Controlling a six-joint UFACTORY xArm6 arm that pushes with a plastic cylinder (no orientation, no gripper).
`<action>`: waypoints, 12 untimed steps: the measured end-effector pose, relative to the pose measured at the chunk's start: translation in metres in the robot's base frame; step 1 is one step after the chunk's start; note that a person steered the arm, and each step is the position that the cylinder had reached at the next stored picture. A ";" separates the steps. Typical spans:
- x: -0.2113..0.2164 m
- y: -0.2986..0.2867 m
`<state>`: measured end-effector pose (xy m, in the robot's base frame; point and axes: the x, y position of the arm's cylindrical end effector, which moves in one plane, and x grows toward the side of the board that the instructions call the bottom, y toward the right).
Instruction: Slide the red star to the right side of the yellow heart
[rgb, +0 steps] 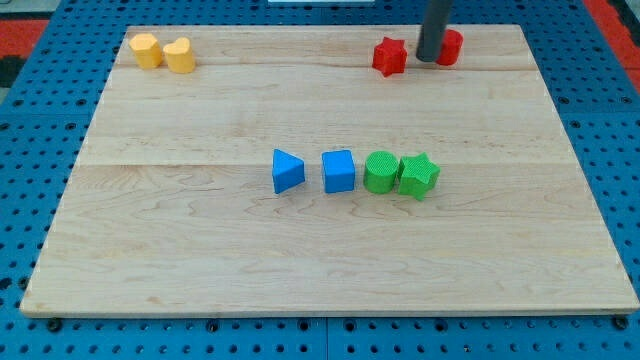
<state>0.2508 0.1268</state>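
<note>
Middle row: blue triangle (287, 171), blue cube (339, 171), green cylinder (380, 171), green star (419, 176).
Upper right: red star (389, 56) just left of my tip (432, 58); no jaws fitted.
Upper left: yellow heart (180, 55).
Progress: judged unstarted; star well apart across desk (200, 250).

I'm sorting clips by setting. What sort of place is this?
Probably a robotics lab bench for pushing tests: a bare wooden board on a blue perforated base, small coloured blocks such as the red star, and my tip just right of it.
</note>
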 end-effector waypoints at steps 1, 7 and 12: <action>-0.018 -0.075; -0.005 -0.125; 0.065 -0.285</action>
<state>0.3154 -0.1578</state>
